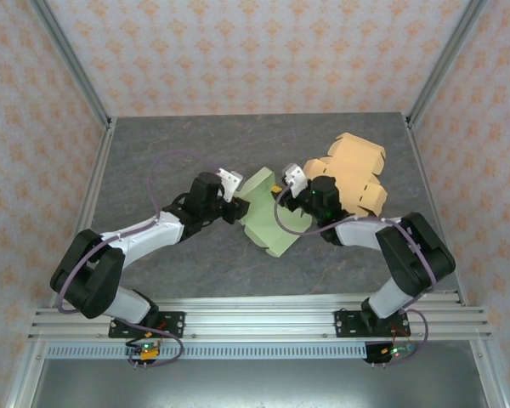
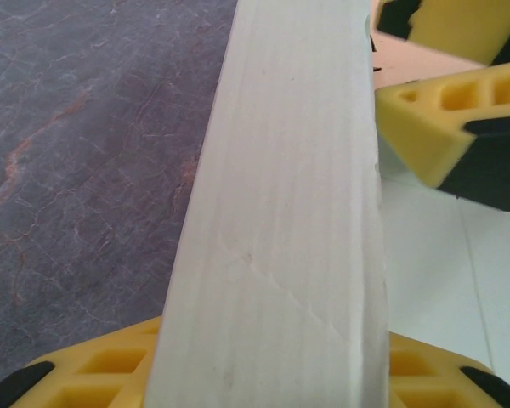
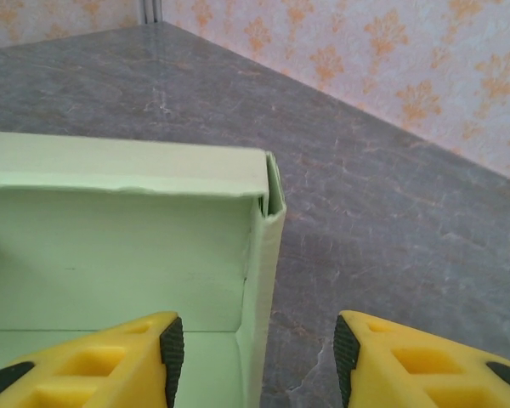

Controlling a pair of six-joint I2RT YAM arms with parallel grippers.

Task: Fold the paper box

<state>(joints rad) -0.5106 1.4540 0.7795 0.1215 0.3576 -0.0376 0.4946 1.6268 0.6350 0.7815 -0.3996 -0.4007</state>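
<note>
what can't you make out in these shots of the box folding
- Top view: the right arm covers the near edge of the tan cardboard sheet, so its full outline is hidden.
- Left wrist view: a wall of the green box hides the gap between the left jaws, so whether they pinch it is unclear.
- Right wrist view: the box floor is cut off by the bottom edge and the open right jaws.

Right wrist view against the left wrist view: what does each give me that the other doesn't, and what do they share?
Right wrist: the green box with its open inside and upright corner, the right gripper open astride its side wall, and the patterned enclosure wall. Left wrist: a pale box panel close up between the fingers of the left gripper, with the right gripper's yellow fingers opposite. Both: the box and the grey table.
</note>
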